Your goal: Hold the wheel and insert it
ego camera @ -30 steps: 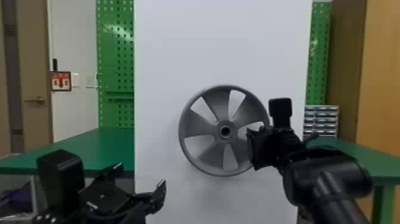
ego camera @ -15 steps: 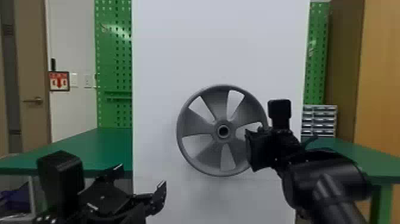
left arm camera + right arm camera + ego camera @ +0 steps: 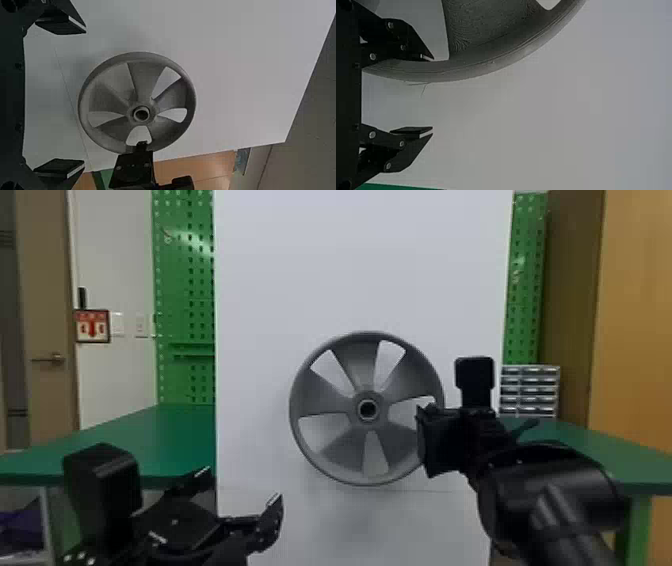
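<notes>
Our wheel (image 3: 345, 445) stands upright against the backdrop of the white board (image 3: 360, 265), its face turned to us; whether it touches the board, or already sits on anything there, we cannot tell. Our right gripper (image 3: 432, 94), in front of the board's right-hand part, has its fingers wide apart with the rim (image 3: 474, 71) between them, one finger just beside the rim on the spoke side, the other well clear outside. Our left gripper (image 3: 239, 486), also wide and empty, waits before the board's lower left edge. We take the step in hand to be letting go of the rim. To do it well, we should centre the rim between the fingers before drawing back, so that one-sided contact doesn't push or twist the wheel. Then we would want a gentle, even retreat and the hub (image 3: 368, 396) square to the board, since a tilted bore would likely bind.
</notes>
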Robot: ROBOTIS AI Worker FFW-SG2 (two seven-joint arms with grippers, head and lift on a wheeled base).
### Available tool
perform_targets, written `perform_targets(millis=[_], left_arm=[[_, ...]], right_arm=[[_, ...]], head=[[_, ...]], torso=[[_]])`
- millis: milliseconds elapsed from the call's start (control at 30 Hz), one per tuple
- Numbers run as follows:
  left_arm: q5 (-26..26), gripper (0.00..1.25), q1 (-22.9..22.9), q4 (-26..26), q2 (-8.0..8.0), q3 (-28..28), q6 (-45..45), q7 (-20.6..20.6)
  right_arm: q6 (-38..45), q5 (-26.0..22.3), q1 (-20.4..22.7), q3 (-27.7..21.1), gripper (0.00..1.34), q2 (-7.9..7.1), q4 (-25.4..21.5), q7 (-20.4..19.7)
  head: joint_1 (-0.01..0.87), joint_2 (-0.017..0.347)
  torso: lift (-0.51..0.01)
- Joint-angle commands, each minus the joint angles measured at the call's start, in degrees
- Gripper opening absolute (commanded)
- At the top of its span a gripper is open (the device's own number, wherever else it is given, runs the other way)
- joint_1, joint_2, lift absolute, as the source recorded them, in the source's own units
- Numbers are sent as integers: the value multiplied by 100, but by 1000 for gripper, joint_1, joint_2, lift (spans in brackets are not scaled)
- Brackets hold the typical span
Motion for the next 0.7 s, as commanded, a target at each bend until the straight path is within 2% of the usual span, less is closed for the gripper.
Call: perform_targets(millis=[0, 267, 667], left_arm=[[2, 1147, 5, 1, 0, -9, 0, 0], [11, 1147, 31, 10, 0, 0, 0, 0], [11, 1147, 84, 10, -9, 70, 0, 0]], right_arm=[[-4, -59, 42, 50, 956, 10, -107, -149], [-4, -226, 218, 173, 1003, 10, -493, -140], [155, -480, 772, 446, 1003, 10, -1566, -140]], head=[[97, 15], [97, 15], [97, 15]], torso=[[-442], [-442], [-442]])
